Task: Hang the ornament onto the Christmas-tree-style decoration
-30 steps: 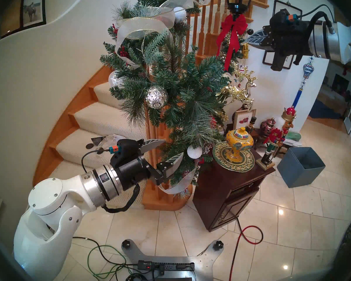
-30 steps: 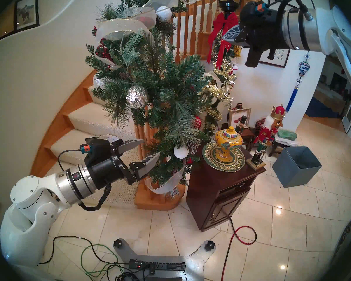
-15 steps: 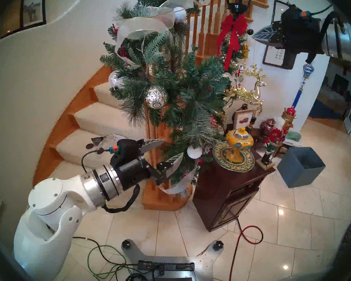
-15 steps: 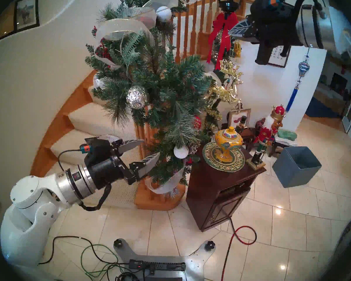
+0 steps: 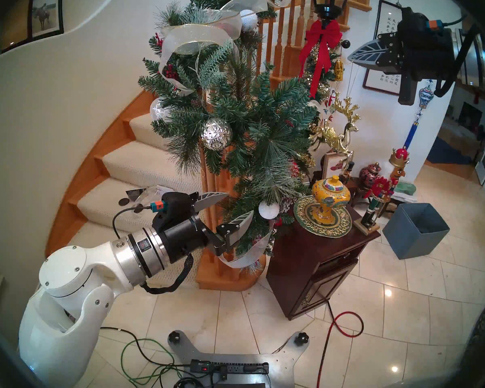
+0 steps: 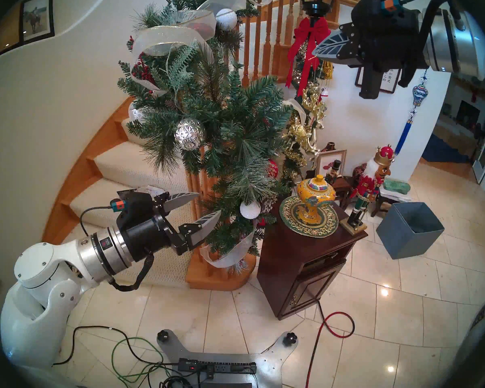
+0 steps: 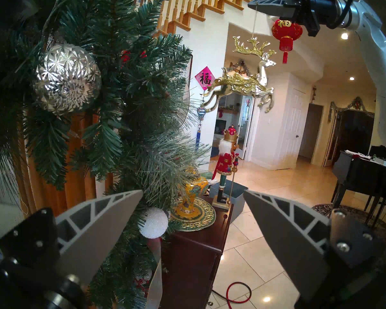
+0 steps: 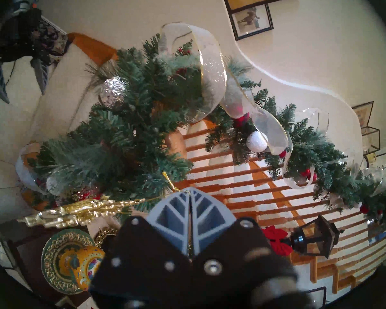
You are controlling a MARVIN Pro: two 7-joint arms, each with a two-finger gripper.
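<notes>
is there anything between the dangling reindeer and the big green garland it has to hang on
Nothing visible. The reindeer hangs by its thread from the shut right gripper, in open air beside the garland. The left wrist view shows only distant wall between them. The open left gripper sits lower, off that path.

A dark wooden cabinet [image 5: 319, 255] is standing on the tiled floor [image 5: 375, 323] beside the stair post [image 5: 230, 278] — it is carrying a gold-and-green doily [image 5: 305, 219] under a yellow lidded jar [image 5: 331, 197] and a nutcracker [image 5: 375, 199]. A grey box [image 5: 415, 233] and cables are lying on the floor.
</notes>
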